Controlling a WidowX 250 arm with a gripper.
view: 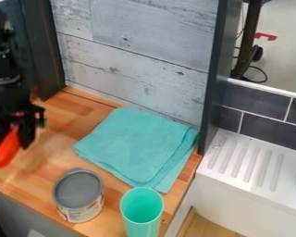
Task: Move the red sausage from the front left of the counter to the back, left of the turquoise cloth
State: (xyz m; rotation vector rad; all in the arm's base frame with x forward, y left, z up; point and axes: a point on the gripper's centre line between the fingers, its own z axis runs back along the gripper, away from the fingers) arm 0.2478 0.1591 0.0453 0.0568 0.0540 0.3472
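Orange-red elongated object, smooth-looking but too blurred to name more exactly, was held in the black two-finger gripper, to the left of the folded turquoise cloth. The fingers were closed around its upper part, and its free end slanted down and away from the cloth, over the left part of the light brown wooden counter. The black arm hung down at the left edge of the view, well apart from the cloth.

The cloth lay flat in a few layers, its edges slightly out of line. Nearer the camera than the cloth and a little to its left stood an upright round can with a grey top and a white and red label. An upright turquoise cup, open at the top, stood just beside the cloth's near corner, apart from the can. Behind the cloth rose a wall of pale grey wooden planks; to its right were a dark upright post and, past that, a white grooved draining board below dark grey tiles
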